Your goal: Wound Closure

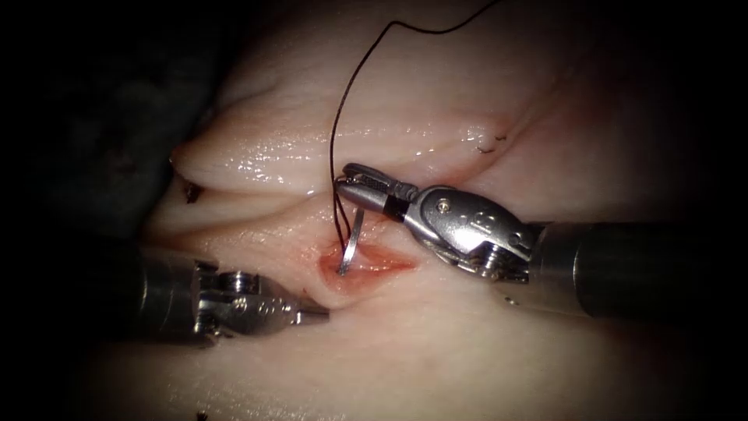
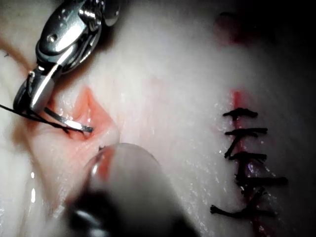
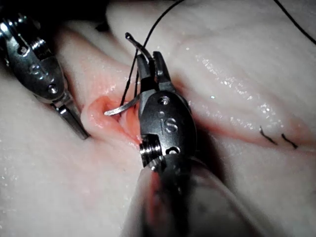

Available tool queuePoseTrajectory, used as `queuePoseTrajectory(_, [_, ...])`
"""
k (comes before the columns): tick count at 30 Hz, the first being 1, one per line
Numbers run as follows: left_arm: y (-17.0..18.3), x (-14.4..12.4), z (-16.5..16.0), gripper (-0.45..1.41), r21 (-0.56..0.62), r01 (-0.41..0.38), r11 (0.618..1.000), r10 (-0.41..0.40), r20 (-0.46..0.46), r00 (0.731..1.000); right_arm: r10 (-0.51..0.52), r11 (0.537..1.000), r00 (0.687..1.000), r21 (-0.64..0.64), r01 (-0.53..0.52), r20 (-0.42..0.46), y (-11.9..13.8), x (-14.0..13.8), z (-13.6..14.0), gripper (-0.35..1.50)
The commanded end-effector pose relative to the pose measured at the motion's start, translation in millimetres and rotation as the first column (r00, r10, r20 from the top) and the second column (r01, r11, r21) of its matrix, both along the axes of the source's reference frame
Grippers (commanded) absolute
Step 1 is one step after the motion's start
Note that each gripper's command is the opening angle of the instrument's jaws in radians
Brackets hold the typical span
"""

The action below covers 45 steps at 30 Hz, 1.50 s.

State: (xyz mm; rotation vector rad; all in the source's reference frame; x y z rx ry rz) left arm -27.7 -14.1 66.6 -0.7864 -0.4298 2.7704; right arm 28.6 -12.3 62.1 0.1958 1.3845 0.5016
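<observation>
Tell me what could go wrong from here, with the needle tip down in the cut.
1. The right tool grips the needle near its thread end, far from the tip in the cut; it may twist in the jaws.
2. The thread hangs close beside the needle and could snag on it.
3. The left tool, shut and empty, presses the tissue at the cut's edge and may mark it.

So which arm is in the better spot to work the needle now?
Probably the right: its tool already grips the needle near its thread end, tip at the cut. The left tool holds nothing.
</observation>
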Motion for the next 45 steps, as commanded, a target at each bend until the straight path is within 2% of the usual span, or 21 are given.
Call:
queuePoseTrajectory(1, [-0.5,-0.5,0.5,-0.45,0.001,-0.001,1.000,0.001,0.000,1.000,-0.005,1.000,1.000,0.006,0.005,0.000,-0.5,0.9,0.5,-0.35])
queuePoseTrajectory(9, [-0.4,-0.5,0.6,-0.45,0.001,-0.001,1.000,0.001,0.000,1.000,-0.032,0.996,0.999,0.081,0.032,0.006,-1.2,1.5,0.9,-0.35])
queuePoseTrajectory(15, [-0.4,-0.4,0.6,-0.45,0.001,-0.001,1.000,0.001,0.000,1.000,-0.046,0.977,0.999,0.206,0.050,-0.021,-1.7,1.5,0.9,-0.35])
queuePoseTrajectory(20, [-0.4,-0.4,0.7,-0.45,0.000,-0.002,1.000,0.002,0.001,1.000,-0.042,0.943,0.998,0.329,0.055,-0.045,-2.3,1.6,0.6,-0.35])
queuePoseTrajectory(30, [-0.5,-0.4,0.8,-0.45,0.000,-0.003,1.000,0.003,0.003,1.000,-0.009,0.871,0.993,0.487,0.066,-0.119,-4.0,2.4,-0.4,-0.35])
queuePoseTrajectory(40, [-0.3,-0.3,0.9,-0.45,-0.001,-0.002,1.000,0.002,0.006,1.000,-0.005,0.847,0.991,0.526,0.076,-0.135,-6.1,2.4,-1.4,-0.35])
queuePoseTrajectory(45, [-0.3,-0.3,1.0,-0.45,-0.001,-0.003,1.000,0.003,0.006,1.000,-0.001,0.826,0.993,0.560,0.065,-0.115,-7.2,2.2,-1.8,-0.35])
